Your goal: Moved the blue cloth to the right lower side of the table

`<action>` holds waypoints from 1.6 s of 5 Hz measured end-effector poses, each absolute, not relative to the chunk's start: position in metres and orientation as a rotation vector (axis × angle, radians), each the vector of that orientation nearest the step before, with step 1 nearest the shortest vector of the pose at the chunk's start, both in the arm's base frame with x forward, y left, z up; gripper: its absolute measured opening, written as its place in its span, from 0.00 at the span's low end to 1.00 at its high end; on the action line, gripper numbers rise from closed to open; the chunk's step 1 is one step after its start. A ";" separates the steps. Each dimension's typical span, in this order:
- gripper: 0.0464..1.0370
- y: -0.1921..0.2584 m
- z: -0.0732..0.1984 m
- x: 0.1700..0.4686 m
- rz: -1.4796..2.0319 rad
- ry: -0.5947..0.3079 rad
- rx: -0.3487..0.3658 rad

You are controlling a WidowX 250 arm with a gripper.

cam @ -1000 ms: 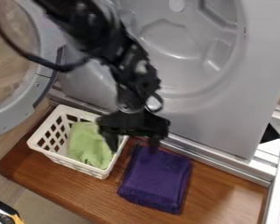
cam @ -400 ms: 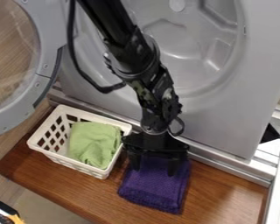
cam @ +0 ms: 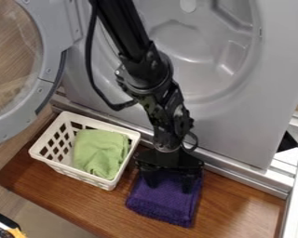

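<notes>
Toward ten o'clock, a round door (cam: 50, 51) with a grey ring and a clear middle stands open, cut off by the left edge. In the corner between seven and eight lies part of a black, white and yellow thing (cam: 5, 228). At eight o'clock a white basket (cam: 69, 171) with square holes sits on the brown wooden surface (cam: 232, 204), holding a crumpled green cloth (cam: 98, 153). From between eleven and twelve the black arm (cam: 132, 37) slants down, a black cable (cam: 91, 69) looping along its left side. It ends in the gripper (cam: 170, 187) near six o'clock, its fingers released and spread apart, pointing down over the back part of the folded dark purple cloth (cam: 161, 204). That cloth lies on the surface at six o'clock, just right of the basket and apart from it; whether the fingers touch it, I cannot tell. Behind the arm, from twelve to three, rises the grey machine (cam: 239, 135) with its hollow drum. At four o'clock a white frame (cam: 296, 186) runs down the edge.
</notes>
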State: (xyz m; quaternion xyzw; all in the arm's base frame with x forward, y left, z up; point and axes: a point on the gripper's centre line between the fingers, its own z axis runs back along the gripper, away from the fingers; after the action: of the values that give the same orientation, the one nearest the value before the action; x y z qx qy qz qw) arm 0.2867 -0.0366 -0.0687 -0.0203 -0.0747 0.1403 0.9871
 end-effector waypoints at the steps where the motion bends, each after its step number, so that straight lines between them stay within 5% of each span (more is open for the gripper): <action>1: 0.96 -0.036 -0.071 0.287 0.280 -0.149 -0.035; 8: 0.96 -0.119 -0.073 0.292 -0.045 -0.169 -0.092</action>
State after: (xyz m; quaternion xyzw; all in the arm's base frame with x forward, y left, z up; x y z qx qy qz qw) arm 0.2916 -0.1189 -0.0730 -0.0461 -0.0841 -0.0226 0.9951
